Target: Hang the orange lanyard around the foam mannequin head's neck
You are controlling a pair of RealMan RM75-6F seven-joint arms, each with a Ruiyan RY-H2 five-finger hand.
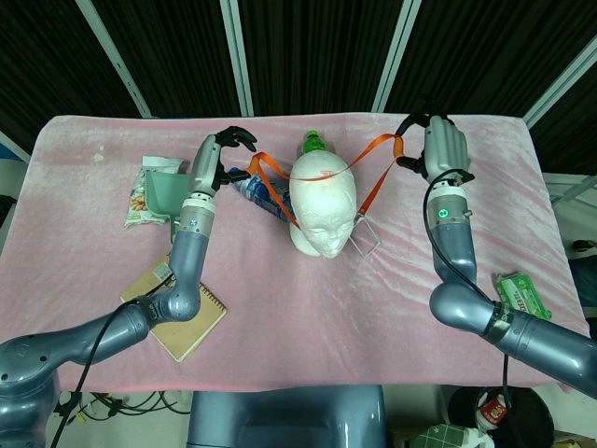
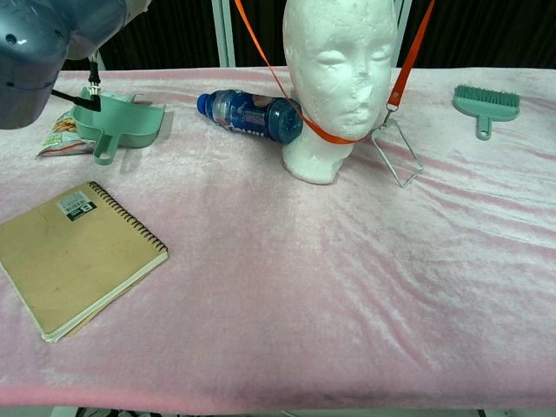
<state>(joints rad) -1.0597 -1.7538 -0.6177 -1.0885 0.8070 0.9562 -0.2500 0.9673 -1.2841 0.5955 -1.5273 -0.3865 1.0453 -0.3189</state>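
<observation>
**Lanyard Held Stretched Over the Foam Head**

Starting at the far left of the pink tablecloth (image 1: 93, 308), a snack packet (image 1: 140, 201) lay partly under a mint-green dustpan (image 2: 122, 124), and a tan spiral notebook (image 2: 74, 256) sat nearer the front edge. Above the dustpan, the left hand (image 1: 224, 154) was raised off the table, its fingers curled in around one end of the orange lanyard (image 1: 359, 163); the head view showed the strap emerging from that grip in a small fold. A blue water bottle (image 2: 248, 115) lay on its side just behind the strap, its base close against the foam mannequin head (image 2: 334, 78).

The mannequin head stood upright at the middle of the table. The lanyard crossed over its crown in the head view, while in the chest view one run of strap came down the left side of the face and wrapped under the chin at the front of the neck. A green bottle cap (image 1: 314, 143) showed just behind the crown.

To the right, the strap climbed to the right hand (image 1: 443, 149), also raised, whose fingers were closed on it. A clear badge holder (image 2: 398, 152) hung tilted from the clip beside the neck. Farther right lay a mint-green brush (image 2: 486, 102), and a green packet (image 1: 522, 301) sat near the table's right edge.
</observation>
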